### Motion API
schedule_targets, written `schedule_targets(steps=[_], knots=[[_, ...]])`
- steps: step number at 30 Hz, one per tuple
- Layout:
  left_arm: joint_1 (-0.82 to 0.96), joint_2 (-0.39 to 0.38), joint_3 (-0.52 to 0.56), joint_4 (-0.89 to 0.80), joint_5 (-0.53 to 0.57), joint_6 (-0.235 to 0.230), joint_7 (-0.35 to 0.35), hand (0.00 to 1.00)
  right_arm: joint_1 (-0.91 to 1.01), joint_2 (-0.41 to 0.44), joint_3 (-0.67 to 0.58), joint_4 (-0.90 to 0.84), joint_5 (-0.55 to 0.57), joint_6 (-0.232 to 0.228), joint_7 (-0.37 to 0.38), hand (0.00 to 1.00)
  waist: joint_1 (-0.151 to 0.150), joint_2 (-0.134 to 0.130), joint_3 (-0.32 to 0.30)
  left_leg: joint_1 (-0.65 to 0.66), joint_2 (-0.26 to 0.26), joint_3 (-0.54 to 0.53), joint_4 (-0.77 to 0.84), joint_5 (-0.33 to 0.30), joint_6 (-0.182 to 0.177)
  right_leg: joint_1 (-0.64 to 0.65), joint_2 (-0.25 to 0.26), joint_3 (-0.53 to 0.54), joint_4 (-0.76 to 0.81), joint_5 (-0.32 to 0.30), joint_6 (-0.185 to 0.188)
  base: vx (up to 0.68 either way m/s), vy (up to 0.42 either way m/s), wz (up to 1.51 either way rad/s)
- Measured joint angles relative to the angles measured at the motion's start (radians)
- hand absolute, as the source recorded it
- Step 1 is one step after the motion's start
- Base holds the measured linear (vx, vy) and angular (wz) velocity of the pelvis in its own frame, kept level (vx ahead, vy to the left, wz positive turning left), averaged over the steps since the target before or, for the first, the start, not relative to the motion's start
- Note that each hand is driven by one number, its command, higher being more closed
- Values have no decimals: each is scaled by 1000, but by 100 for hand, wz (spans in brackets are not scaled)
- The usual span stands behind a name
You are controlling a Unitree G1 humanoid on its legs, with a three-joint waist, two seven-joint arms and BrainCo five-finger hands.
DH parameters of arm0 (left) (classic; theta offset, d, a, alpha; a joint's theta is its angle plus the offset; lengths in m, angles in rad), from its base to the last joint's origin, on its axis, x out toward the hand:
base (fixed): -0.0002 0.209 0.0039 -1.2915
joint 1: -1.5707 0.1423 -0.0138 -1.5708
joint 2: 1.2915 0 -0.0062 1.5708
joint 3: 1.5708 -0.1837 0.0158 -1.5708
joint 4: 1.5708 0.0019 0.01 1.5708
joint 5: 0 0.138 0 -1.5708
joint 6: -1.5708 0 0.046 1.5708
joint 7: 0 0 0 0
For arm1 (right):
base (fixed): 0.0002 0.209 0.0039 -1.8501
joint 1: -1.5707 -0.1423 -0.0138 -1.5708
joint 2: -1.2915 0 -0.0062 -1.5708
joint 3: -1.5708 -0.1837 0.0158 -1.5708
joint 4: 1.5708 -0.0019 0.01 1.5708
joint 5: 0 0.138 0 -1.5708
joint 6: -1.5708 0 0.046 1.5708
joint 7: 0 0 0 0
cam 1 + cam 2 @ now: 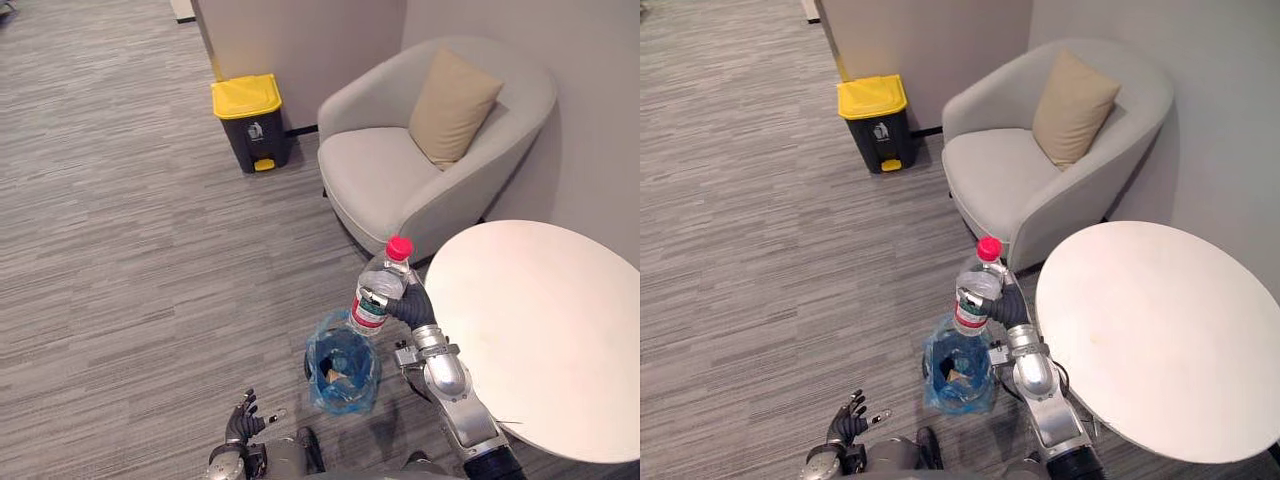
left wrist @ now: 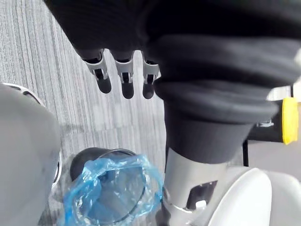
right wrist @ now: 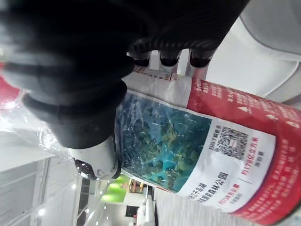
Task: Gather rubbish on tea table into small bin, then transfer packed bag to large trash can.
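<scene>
Grey carpet (image 1: pixel 120 250), desk (image 1: pixel 540 330) at right. My right hand (image 1: pixel 408 303) clamped on bottle (image 1: pixel 383 282) at label, over small bin (image 1: pixel 316 366) (likely light, crushable, slick); left hand (image 1: pixel 243 422) fingers apart.

The bottle (image 3: pixel 197 141) is cut off at the right wrist view's edge. The small bin (image 2: pixel 84 162) is mostly hidden by its blue bag (image 1: pixel 362 395); the scrap (image 1: pixel 335 375) inside cannot be identified.

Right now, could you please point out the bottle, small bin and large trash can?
bottle (image 1: pixel 368 313): left eye view, label.
small bin (image 1: pixel 366 388): left eye view, bag-lined rim.
large trash can (image 1: pixel 246 95): left eye view, yellow lid.
</scene>
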Motion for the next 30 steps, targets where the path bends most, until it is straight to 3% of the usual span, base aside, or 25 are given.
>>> schedule_targets(steps=[2, 3, 4, 6, 9, 10, 11, 12, 14, 20, 26, 30], knots=[[-2, 10, 2, -2, 0, -5, -1, 0, 0, 7, 9, 8, -3, 0, 12, 100, -5, -16, 12, -3, -13, -3, 42, -38, 4, -41, -58, 25, 144, -52, -1, -53, 81, -1], [-3, 17, -1, 0, 1, -3, 0, 0, 0, 7, 8, 22, -11, 0, 16, 100, -15, -21, 18, -1, -23, -15, 55, -49, 10, -79, -85, 81, 249, -64, -37, -68, 84, 39], [-4, 20, -2, -1, 3, -2, 0, 0, 2, 4, 5, 35, -21, 2, 19, 100, -36, -34, 29, 6, -40, -54, 56, -55, 23, -139, -89, 202, 364, -96, -87, -65, 65, 54], [-4, 25, -2, -1, 3, 0, 1, 0, 9, 0, 5, 35, -27, 2, 21, 100, -48, -29, 38, 0, -48, -98, 56, -56, 24, -163, -44, 293, 385, -143, -58, -33, 5, 58], [-9, 43, -3, -2, 3, -2, 0, 0, 8, -5, 4, 30, -34, 1, 26, 100, -56, -48, 44, -15, -74, -181, 55, -46, 9, -193, 104, 453, 276, -191, -18, -7, -86, 84], [-8, 47, -3, -2, 3, -3, -1, 0, 8, -5, 4, 28, -34, 1, 28, 100, -59, -57, 40, -22, -87, -190, 59, -44, 6, -192, 110, 463, 235, -180, -19, 58, -116, 118], [-18, 37, -7, 9, 5, -2, -1, 0, 8, -13, -7, 27, -34, 0, 30, 100, -75, -49, 41, -31, -99, -229, 80, -38, -3, -171, 111, 456, 232, -151, -2, 87, -69, 75], [-22, 25, -9, 8, 11, -5, -1, 0, 5, -31, -15, 26, -34, 2, 33, 100, -57, -19, 40, -41, -93, -231, 80, -37, -2, -174, 116, 446, 214, -147, -5, 100, -51, 56], [-12, 17, -3, 12, 16, -6, -1, 0, 2, -32, -17, 26, -35, 2, 34, 100, -43, 10, 39, -58, -75, -231, 79, -37, -2, -172, 142, 445, 167, -118, 0, 85, -18, -9], [-19, 19, -1, 18, 45, -6, -10, 0, 5, -34, -16, 26, -37, 1, 41, 100, -40, 4, 40, -51, -42, -229, 73, -32, 0, -105, 186, 443, 39, -58, -8, 101, -27, -8], [-28, 19, -4, 25, 78, -5, -21, 0, 5, -63, 14, 44, -41, 1, 80, 100, -36, 7, 41, -55, -42, -226, 60, -29, -4, -99, 189, 441, 3, -41, -8, 0, -2, 0], [-70, 17, -23, 36, 81, -3, -21, 0, -71, -99, 79, 122, -44, 2, 86, 100, -36, 40, 80, -145, -32, -224, 103, -29, -5, -191, 190, 445, 54, -36, -11, -100, 8, -2]])
